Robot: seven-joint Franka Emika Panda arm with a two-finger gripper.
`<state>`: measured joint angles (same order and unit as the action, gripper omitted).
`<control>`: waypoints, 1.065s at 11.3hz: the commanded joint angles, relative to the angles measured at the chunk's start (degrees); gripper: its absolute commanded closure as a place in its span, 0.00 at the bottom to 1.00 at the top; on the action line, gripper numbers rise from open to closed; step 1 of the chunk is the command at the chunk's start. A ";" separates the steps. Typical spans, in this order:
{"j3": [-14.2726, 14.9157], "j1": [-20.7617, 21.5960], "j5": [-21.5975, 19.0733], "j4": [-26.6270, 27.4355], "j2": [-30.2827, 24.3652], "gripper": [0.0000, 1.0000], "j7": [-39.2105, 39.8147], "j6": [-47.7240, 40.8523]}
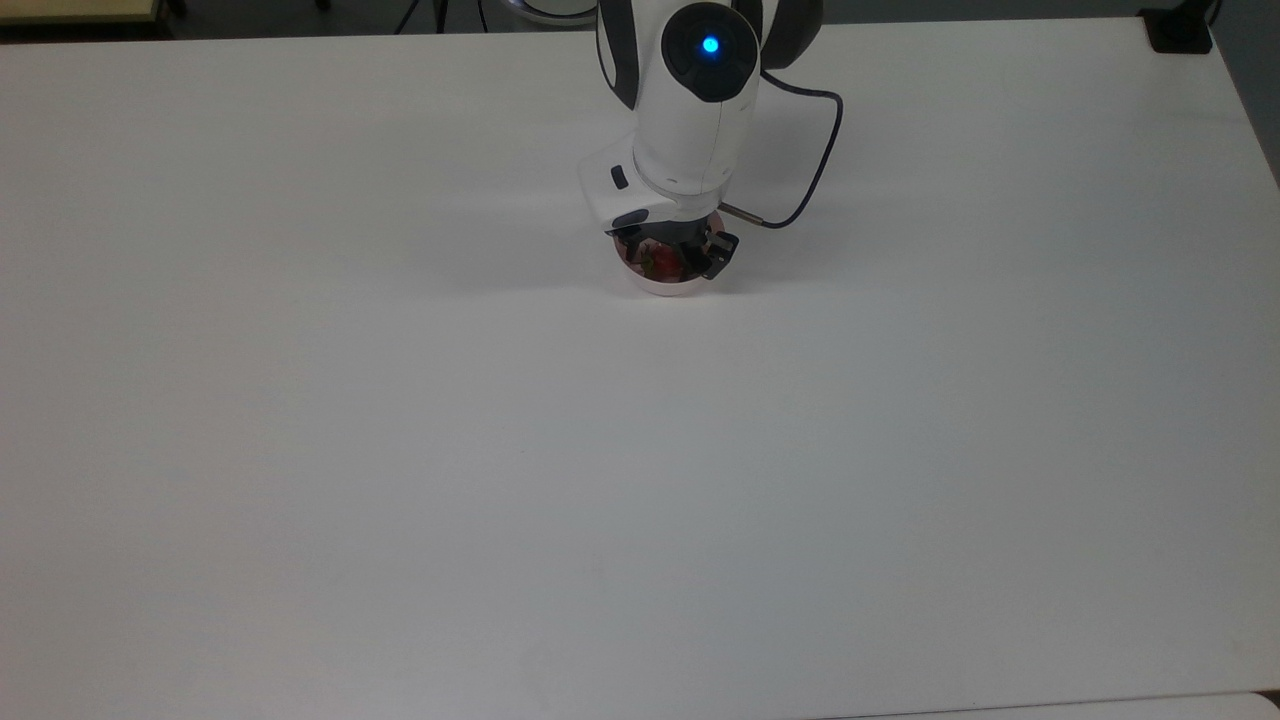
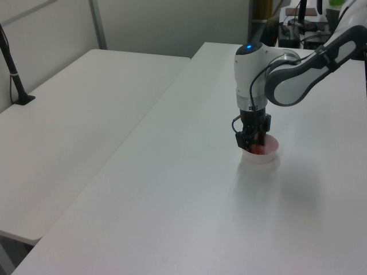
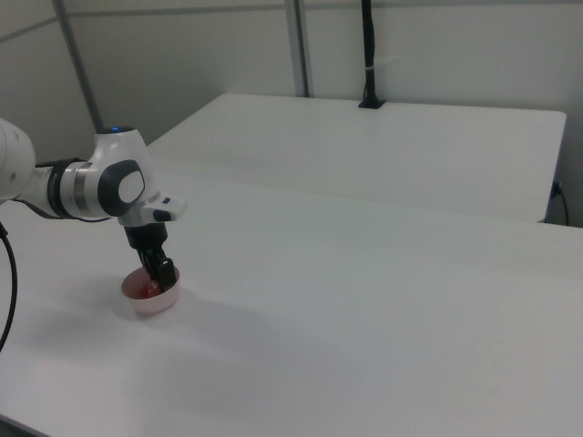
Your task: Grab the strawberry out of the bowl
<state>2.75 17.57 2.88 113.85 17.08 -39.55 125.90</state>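
Observation:
A small pale pink bowl (image 1: 665,288) stands on the white table (image 1: 640,480) toward the top view's far middle. Inside it lies a red strawberry (image 1: 662,262) with its green cap toward the top view's left. My gripper (image 1: 670,252) points straight down into the bowl, open, with one finger on each side of the strawberry. In the left view the gripper (image 2: 252,145) hides much of the strawberry (image 2: 260,150) inside the bowl (image 2: 266,157). In the right view the gripper (image 3: 163,274) dips into the bowl (image 3: 151,301).
A black cable (image 1: 815,165) loops off the wrist toward the top view's right. A second white table (image 2: 74,114) adjoins this one, with a black post (image 2: 14,71) on it. A dark block (image 1: 1180,30) sits at the top view's far right corner.

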 commanded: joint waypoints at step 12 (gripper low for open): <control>0.06 0.10 -1.12 1.55 -3.45 0.00 5.01 -6.19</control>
<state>2.77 17.37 2.88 113.95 15.17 -36.17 121.28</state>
